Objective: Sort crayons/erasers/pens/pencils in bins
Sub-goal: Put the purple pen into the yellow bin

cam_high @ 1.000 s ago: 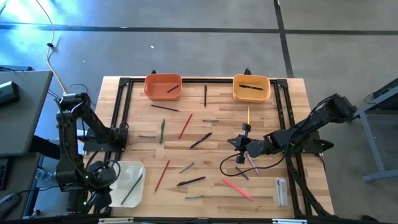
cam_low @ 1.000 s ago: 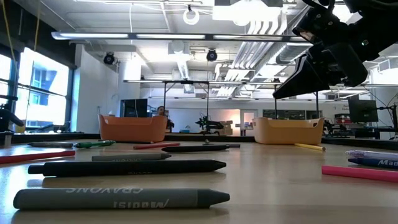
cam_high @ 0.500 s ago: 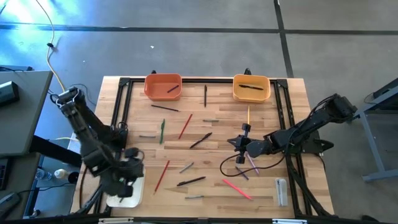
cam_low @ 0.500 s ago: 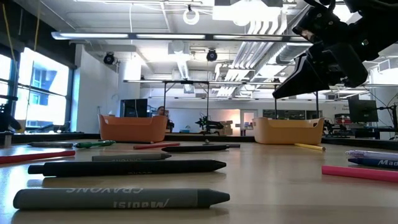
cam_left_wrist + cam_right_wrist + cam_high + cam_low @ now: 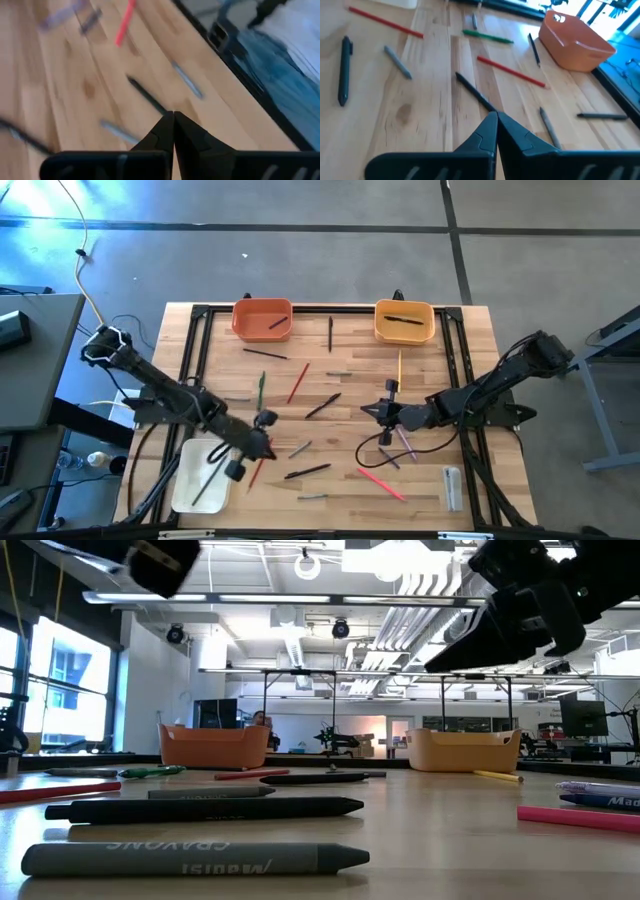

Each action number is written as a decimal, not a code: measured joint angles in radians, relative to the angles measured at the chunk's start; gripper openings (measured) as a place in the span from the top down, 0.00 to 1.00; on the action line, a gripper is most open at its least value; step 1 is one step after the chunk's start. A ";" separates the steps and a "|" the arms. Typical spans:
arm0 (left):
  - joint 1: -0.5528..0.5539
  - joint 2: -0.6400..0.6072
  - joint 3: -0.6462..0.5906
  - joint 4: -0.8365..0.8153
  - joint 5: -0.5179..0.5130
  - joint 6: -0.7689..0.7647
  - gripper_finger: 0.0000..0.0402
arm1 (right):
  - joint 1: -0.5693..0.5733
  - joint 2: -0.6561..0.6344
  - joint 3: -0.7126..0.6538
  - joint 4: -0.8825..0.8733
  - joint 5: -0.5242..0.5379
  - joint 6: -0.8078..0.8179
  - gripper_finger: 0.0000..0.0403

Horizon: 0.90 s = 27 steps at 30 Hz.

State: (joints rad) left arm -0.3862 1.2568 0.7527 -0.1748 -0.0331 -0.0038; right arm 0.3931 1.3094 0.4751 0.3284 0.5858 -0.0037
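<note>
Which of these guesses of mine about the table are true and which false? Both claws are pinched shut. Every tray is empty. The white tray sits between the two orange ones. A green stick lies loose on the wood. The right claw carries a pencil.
1. Both claws are pinched shut: true. The left gripper and the right gripper each show fingers pressed together.
2. Every tray is empty: false. The orange bin, the yellow-orange bin and the white bin each hold one dark stick.
3. The white tray sits between the two orange ones: false. It is at the near left corner; the other two stand along the far edge.
4. A green stick lies loose on the wood: true, the green pen.
5. The right claw carries a pencil: false. Nothing shows between its fingers.
</note>
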 joint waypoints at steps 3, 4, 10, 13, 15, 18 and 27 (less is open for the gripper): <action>0.063 0.000 -0.091 0.208 0.026 0.093 1.00 | 0.000 0.000 0.000 0.027 0.000 -0.018 1.00; 0.083 0.000 -0.123 0.280 0.029 0.122 1.00 | -0.001 0.000 0.000 0.036 0.000 -0.026 1.00; 0.200 0.000 -0.287 0.678 0.031 0.223 1.00 | -0.003 0.000 0.000 0.121 0.000 -0.050 1.00; 0.247 0.000 -0.369 0.883 0.030 0.224 1.00 | -0.013 0.000 0.000 0.149 0.000 -0.056 1.00; 0.279 0.000 -0.422 1.002 0.031 0.225 1.00 | -0.027 0.012 0.000 0.186 -0.006 -0.069 1.00; 0.325 0.000 -0.490 1.133 0.032 0.219 1.00 | -0.061 0.058 0.000 0.273 -0.059 -0.104 1.00; 0.403 0.001 -0.543 1.228 0.030 0.217 1.00 | -0.159 0.256 0.000 0.599 -0.228 -0.159 1.00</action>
State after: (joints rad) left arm 0.0168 1.2575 0.2100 1.0536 -0.0031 0.2131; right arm 0.2340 1.5651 0.4751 0.9272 0.3576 -0.1627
